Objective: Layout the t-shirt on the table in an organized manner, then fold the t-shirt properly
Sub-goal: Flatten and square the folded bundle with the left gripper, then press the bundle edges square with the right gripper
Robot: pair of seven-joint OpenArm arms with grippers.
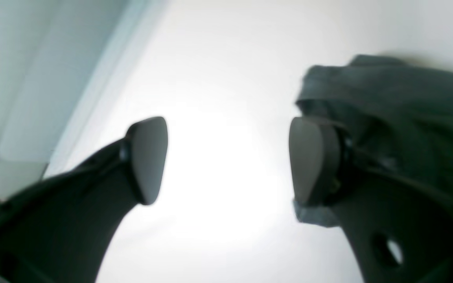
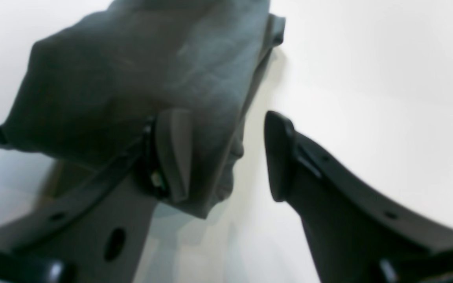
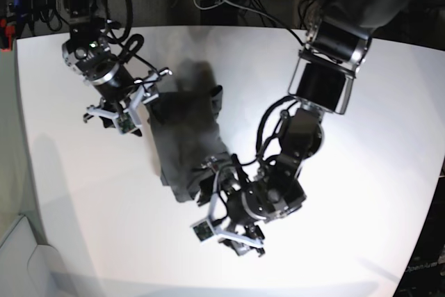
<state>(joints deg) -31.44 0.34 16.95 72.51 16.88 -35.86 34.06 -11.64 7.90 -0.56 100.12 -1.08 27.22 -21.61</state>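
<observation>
My left gripper point(image 1: 228, 161) stands spread wide, nothing between its pads but bare white table point(image 1: 226, 59); the t-shirt point(image 1: 399, 102) lies just beside and behind one pad, and I cannot tell whether that pad brushes the cloth. In the base view it hovers at the near end of the t-shirt point(image 3: 188, 140), just off its edge.

My right gripper point(image 2: 226, 157) is spread as well. One of its pads point(image 2: 173, 153) sits over or against the shirt's edge, with cloth reaching into the gap, while the other pad hangs over bare table beside the shirt. The fingers do not squeeze the fabric; whether the one pad presses it down I cannot tell. In the base view this gripper point(image 3: 135, 106) is at the far end of the shirt.

The shirt lies on the table roughly between the two grippers, bunched into a longish, narrow heap, folded over itself and not laid out flat.

By my judgement it will handle as light, limp cloth: it will sag and drape from any pinch, slide easily on the smooth top and hold no shape of its own. I would take it by an outer edge or corner, one at each end, gathering only a single layer if I can, so it opens when drawn apart.

Counted: one t-shirt, one table, two grippers, two pads showing on each.
</observation>
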